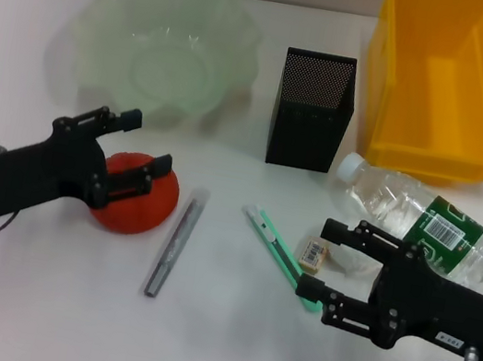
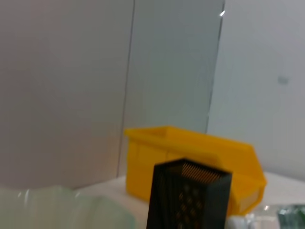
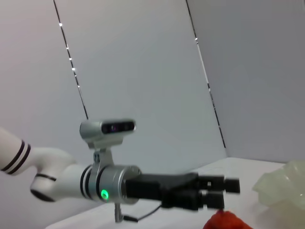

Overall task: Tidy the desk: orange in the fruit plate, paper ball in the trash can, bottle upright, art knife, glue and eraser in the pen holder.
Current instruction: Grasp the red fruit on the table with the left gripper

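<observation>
The orange (image 1: pixel 130 203) lies on the desk (image 1: pixel 34 294) at the left, in front of the fruit plate (image 1: pixel 158 44). My left gripper (image 1: pixel 148 142) is open just above the orange, one finger crossing its top. The glue (image 1: pixel 174 243) and the art knife (image 1: pixel 277 252) lie mid-desk, with the eraser (image 1: pixel 313 252) beside the knife. My right gripper (image 1: pixel 321 260) is open above a whitish paper ball (image 1: pixel 354 259), its fingertips near the eraser and the knife. The bottle (image 1: pixel 421 222) lies on its side behind it. The pen holder (image 1: pixel 313 109) and trash can (image 1: pixel 446 81) stand at the back.
The left wrist view shows the trash can (image 2: pixel 190 148), the pen holder (image 2: pixel 188 200) and the fruit plate's rim (image 2: pixel 62 210). In the right wrist view are the left gripper (image 3: pixel 224 193), the orange (image 3: pixel 226 222) and the plate (image 3: pixel 286 183). A grey wall stands behind.
</observation>
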Controlling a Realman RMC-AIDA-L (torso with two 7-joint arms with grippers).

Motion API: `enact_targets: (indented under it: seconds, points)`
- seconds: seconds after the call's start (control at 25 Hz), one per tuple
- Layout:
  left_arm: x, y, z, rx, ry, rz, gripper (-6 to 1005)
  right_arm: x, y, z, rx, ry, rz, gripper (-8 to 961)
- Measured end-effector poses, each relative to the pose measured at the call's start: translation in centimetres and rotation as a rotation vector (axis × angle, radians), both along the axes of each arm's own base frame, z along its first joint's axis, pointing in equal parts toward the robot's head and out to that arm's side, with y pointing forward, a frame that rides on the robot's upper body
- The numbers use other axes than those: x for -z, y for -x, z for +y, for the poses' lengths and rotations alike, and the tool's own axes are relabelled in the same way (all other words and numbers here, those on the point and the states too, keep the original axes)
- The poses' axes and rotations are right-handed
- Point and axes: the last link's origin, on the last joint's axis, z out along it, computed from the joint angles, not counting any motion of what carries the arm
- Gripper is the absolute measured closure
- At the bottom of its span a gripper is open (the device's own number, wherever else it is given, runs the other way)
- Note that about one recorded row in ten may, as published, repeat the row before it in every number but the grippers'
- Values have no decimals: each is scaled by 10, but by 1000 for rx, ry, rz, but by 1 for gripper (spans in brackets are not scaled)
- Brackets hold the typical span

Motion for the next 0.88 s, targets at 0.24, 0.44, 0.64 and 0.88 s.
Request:
enact_targets:
  seconds: [0.24,0.44,0.64,0.88]
  points:
    - [11,11,-3,-48,-11,49,249,-1,2,3,-6,-7,7,165]
    - [16,16,-2,-87,-14,69,253,-1,5,5,-15,-6,8,165]
    - [17,18,-2,-85,-26,87,256,-1,6,7,-21,-6,7,166]
    - [17,20,-3,-88,-33,100,260,-1,8,9,-29,-6,7,166]
